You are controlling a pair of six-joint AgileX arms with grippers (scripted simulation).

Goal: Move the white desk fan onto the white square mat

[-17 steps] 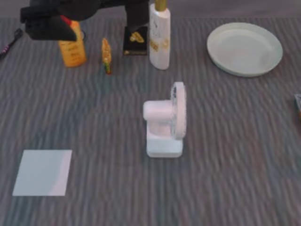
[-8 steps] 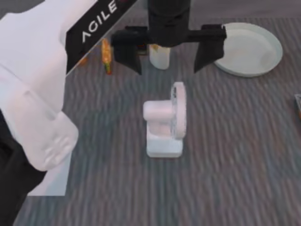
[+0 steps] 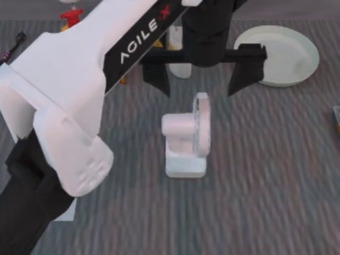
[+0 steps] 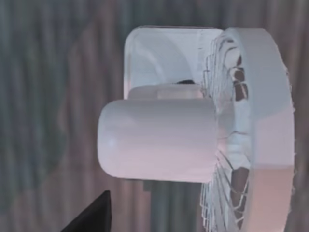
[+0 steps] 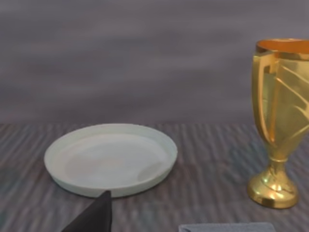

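The white desk fan [image 3: 186, 141] stands upright near the table's middle, its round grilled head to the right of its motor housing. My left gripper [image 3: 202, 77] hangs open just behind it, one dark finger on each side and wider apart than the fan. Up close in the left wrist view are the fan's housing [image 4: 159, 140], its head [image 4: 263, 121] and one fingertip [image 4: 94, 217]. The left arm hides the white square mat except for a sliver [image 3: 68, 211] at the front left. My right gripper is outside the top view; one of its fingertips [image 5: 94, 217] shows, with nothing held.
A round white plate [image 3: 276, 53] lies at the back right, also seen in the right wrist view [image 5: 111, 162]. A gold trophy [image 5: 280, 125] stands beside it. A white bottle [image 3: 178, 40] and small items stand along the back, partly behind my left arm.
My left arm has swung in from the back left across the table. Its open gripper now hangs lower and nearer the fan. The fan has not moved.
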